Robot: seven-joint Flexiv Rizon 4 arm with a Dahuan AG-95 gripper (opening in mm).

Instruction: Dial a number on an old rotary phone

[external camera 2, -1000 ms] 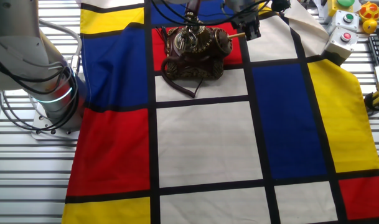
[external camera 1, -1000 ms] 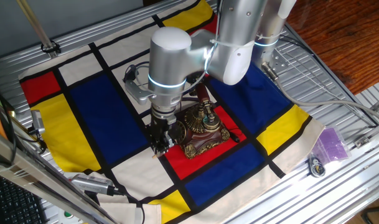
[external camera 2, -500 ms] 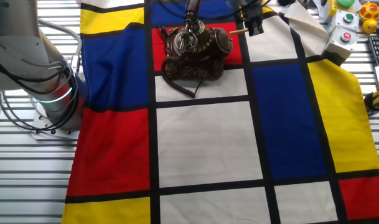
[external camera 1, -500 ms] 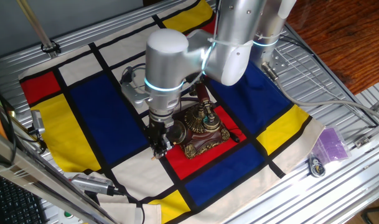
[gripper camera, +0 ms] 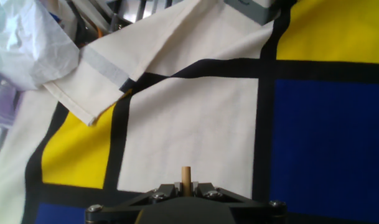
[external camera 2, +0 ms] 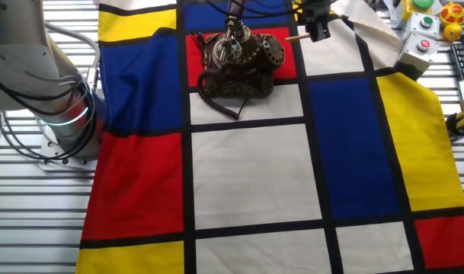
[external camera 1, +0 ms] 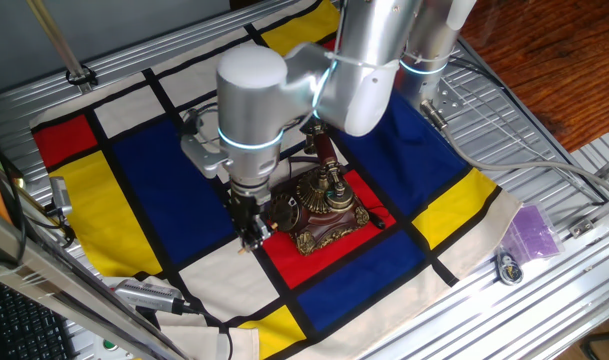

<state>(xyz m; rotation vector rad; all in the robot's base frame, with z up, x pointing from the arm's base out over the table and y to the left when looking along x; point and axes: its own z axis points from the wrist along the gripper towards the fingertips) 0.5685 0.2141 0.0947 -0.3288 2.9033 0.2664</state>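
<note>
A slatted metal bench [external camera 1: 544,130] is carrying a big cloth [external camera 2: 247,175] printed in red, blue, yellow and white blocks with black lines, and the cloth is covering most of it. The silver robot arm [external camera 1: 284,90] is reaching down over the middle of the cloth in one fixed view. The old rotary phone [external camera 1: 319,208] is sitting on a red block near the middle of the cloth there, on its footed square base; in the other fixed view the phone [external camera 2: 238,62] is lying at the far edge of the picture, its round dial facing toward the claw and a dark cord curling out onto the white block in front of it.

The claw [external camera 1: 252,230] is hanging just beside the phone on the dial side, apart from it, above a white block. In the other fixed view the claw [external camera 2: 317,29] is showing dark at the top edge. It is clenched on a thin light wooden stick [gripper camera: 185,176], which is poking out from between the closed fingers in the hand view; the stick's tip [external camera 2: 292,36] is pointing toward the dial without touching it.
</note>
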